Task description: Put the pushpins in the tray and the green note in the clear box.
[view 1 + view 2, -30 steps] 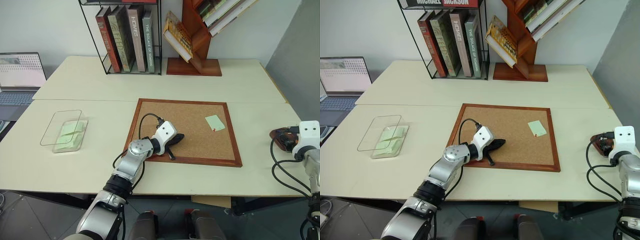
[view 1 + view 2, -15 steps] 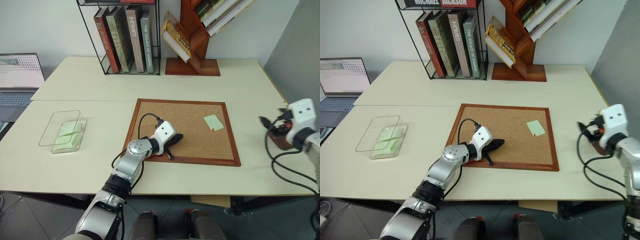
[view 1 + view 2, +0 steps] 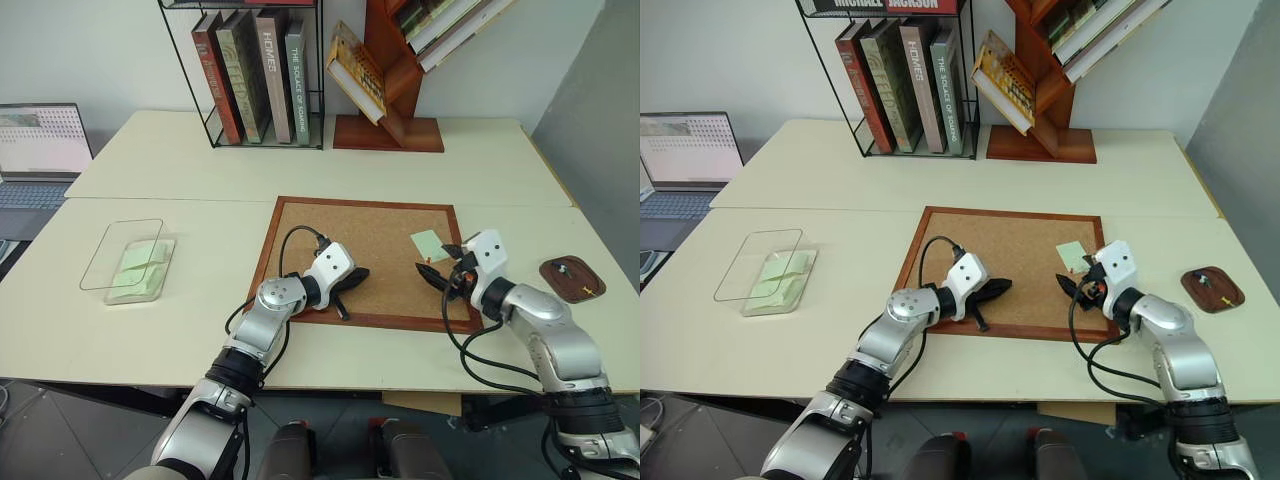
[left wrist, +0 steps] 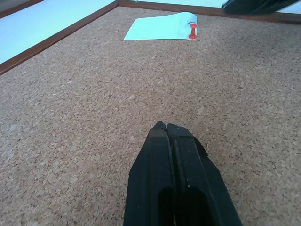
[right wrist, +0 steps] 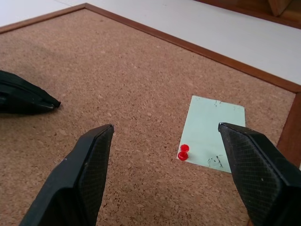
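The green note [image 3: 429, 244] lies on the right part of the corkboard [image 3: 370, 225], held by a red pushpin [image 5: 183, 151] at its near edge. My right gripper [image 3: 437, 268] hovers open just in front of the note and pin, fingers spread wide in the right wrist view. My left gripper [image 3: 352, 277] rests shut and empty on the cork to the left. The dark tray [image 3: 572, 278] sits at the table's right edge with something tiny in it. The clear box [image 3: 135, 268] stands at the far left, open-topped, pale green notes inside.
A wire rack of books [image 3: 265, 75] and a slanted wooden bookshelf [image 3: 390, 80] stand at the back of the table. A laptop [image 3: 40, 150] sits at the far left. Bare tabletop surrounds the corkboard's wooden frame [image 3: 400, 322].
My right arm has swung left from over the tray to the corkboard beside the note, uncovering the tray. The left arm has stayed still.
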`<state>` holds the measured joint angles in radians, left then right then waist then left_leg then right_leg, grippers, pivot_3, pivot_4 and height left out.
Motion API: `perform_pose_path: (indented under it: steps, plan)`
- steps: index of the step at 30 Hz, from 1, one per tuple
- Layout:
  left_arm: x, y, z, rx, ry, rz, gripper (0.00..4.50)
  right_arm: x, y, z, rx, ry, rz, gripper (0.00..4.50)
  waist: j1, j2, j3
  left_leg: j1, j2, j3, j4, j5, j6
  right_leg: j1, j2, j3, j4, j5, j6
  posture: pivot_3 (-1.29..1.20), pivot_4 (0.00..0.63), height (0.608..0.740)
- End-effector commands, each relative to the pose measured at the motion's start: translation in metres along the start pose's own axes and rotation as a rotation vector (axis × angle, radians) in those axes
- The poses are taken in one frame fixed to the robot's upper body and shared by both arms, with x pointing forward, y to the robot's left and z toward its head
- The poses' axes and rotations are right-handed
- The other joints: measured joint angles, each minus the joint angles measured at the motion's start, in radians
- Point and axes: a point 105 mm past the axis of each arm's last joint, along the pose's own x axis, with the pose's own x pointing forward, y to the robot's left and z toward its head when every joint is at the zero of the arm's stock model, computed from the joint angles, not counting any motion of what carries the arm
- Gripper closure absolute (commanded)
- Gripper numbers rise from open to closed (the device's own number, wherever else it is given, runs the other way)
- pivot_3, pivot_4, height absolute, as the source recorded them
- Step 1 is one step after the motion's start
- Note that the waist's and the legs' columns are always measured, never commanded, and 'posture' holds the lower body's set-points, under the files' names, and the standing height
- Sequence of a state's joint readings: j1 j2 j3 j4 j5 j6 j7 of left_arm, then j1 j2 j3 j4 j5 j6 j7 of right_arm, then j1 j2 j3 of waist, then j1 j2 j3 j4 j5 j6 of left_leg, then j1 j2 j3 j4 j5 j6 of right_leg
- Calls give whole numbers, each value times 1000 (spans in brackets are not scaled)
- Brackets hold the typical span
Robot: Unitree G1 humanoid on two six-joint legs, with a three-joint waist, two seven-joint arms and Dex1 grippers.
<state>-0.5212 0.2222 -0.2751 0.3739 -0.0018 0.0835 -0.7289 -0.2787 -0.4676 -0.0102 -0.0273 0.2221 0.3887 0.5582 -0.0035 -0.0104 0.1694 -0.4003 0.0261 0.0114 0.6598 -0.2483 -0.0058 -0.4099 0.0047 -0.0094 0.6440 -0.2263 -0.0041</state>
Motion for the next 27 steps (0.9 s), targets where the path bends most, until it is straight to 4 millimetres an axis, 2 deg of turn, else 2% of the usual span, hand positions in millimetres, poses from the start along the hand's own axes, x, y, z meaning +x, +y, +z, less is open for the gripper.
perform_pose_path:
  steps: [1,3,4,9,14,22,27]
  plan:
    - [-1,-4,-22,-27,80,-4,4500,9,-4,7,-42,-37,-22,723,0,0,0,0,0,0,0,0,0,0,0,0,0,0,0,0,150,740]
    - [-1,-4,-22,-28,78,-1,4500,14,-7,6,-34,-38,-37,1084,0,0,0,0,0,0,0,0,0,0,0,0,0,0,0,0,150,740]
    - [-1,-4,-22,-29,78,0,4500,16,-7,5,-30,-38,-38,1129,0,0,0,0,0,0,0,0,0,0,0,0,0,0,0,0,150,740]
    - [-2,-4,-23,-29,78,6,4500,21,-9,0,-34,-22,-45,2129,0,0,0,0,0,0,0,0,0,0,0,0,1,0,0,0,150,740]
    - [-3,-3,-23,-29,79,9,4500,21,-11,-2,-32,-15,-55,3159,0,0,0,0,0,0,0,0,0,0,0,0,1,1,1,0,150,740]
    - [-2,-5,-23,-30,79,3,4500,18,-8,3,-8,-48,-60,4497,0,0,0,0,0,0,0,0,0,0,0,0,1,1,1,0,150,740]
    - [-1,-5,-23,-30,79,-3,4500,18,0,14,-10,-98,-46,4497,0,0,0,0,0,0,0,0,0,0,0,0,1,1,1,0,150,740]
